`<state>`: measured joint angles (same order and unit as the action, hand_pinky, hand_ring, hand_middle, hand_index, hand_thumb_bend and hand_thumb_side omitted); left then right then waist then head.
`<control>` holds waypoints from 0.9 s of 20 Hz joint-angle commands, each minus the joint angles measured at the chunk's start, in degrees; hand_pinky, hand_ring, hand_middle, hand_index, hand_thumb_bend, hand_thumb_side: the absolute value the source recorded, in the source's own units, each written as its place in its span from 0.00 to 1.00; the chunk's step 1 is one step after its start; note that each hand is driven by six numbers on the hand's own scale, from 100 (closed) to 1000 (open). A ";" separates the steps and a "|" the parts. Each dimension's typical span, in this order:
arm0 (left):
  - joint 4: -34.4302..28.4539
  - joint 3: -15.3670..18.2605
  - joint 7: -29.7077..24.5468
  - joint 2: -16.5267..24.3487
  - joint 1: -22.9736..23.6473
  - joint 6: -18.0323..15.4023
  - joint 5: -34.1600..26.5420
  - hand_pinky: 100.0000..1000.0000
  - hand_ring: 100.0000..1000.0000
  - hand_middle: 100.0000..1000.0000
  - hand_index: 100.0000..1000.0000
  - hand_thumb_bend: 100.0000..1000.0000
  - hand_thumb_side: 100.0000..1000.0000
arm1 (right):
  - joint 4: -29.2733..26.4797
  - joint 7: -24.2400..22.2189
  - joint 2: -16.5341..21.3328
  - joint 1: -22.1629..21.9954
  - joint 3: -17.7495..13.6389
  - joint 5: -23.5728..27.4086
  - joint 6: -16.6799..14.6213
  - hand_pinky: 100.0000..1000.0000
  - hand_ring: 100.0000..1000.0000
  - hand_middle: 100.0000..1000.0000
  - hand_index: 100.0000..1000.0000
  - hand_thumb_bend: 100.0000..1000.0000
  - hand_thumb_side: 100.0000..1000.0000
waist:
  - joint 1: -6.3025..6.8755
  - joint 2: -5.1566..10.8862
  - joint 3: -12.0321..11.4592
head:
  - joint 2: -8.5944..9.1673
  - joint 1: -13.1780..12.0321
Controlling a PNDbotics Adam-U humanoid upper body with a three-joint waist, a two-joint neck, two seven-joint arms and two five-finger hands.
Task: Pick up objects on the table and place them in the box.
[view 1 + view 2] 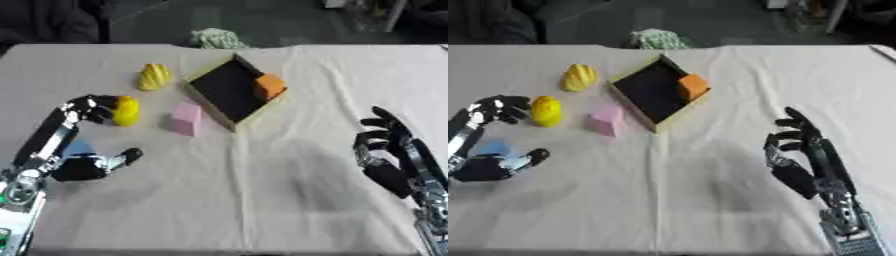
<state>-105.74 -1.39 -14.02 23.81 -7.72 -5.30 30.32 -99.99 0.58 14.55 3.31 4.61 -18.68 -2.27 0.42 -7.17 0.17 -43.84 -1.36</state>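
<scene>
The left hand [87, 111], entering from the left edge of the table [262, 200], has its fingers in the air to the left of a smooth yellow rounded object [127, 110]; the thumb [122, 157] stands well apart toward the near edge, and the object is not touched. A blue object [79, 148] lies partly hidden under the palm. The right hand [798, 150] rests near the right edge, fingers extended and released, holding nothing.

The box [229, 90], black-lined with a pale rim, sits toward the far centre of the table, turned corner-on; an orange block [269, 85] already lies against its right wall. Still outside it: a ribbed yellow object [155, 77] just left of the box's far-left side, and a pink block [186, 118] beside its near-left rim.

The step in hand is judged to be the reach for the blue object. Done well, the thumb would close in opposite the fingers so the blue object is held across its middle and cannot roll out; the lift should clear the pink block, which stands between hand and box, and release should come over the black floor, away from the orange block.
</scene>
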 commanded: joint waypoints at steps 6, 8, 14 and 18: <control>-0.01 -3.80 -6.48 13.28 -0.56 -1.38 3.79 0.74 0.72 0.73 0.88 0.52 0.28 | -0.54 0.28 2.26 -0.35 -0.51 -0.57 0.02 0.62 0.71 0.77 0.98 0.00 0.31 | 1.18 1.26 -0.02 | -0.27 0.63; 1.64 -5.01 -8.25 16.16 -1.21 -1.99 3.67 0.75 0.73 0.75 0.89 0.48 0.25 | -0.48 0.27 2.39 -0.44 -0.50 -0.64 0.00 0.62 0.71 0.77 0.98 0.00 0.31 | 1.41 1.38 -0.01 | -0.27 0.73; 4.67 -5.63 -13.72 25.14 -3.80 -2.98 0.19 0.77 0.73 0.75 0.89 0.42 0.21 | -0.32 0.39 2.39 -0.71 -0.55 -0.65 -0.01 0.62 0.71 0.77 0.98 0.00 0.31 | 1.48 1.58 0.09 | -0.27 0.88; 4.44 -4.30 -14.89 30.83 -3.75 -2.15 -3.66 0.76 0.73 0.75 0.89 0.40 0.19 | -0.30 0.38 2.16 -0.63 -0.49 -0.53 -0.05 0.62 0.71 0.77 0.98 0.00 0.31 | 1.19 1.51 0.37 | -0.27 0.82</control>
<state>-100.93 -6.93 -28.50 50.87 -10.98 -7.62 27.91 -99.63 0.81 15.90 2.41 4.47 -19.01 -2.26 1.57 -6.29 0.47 -43.84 -0.53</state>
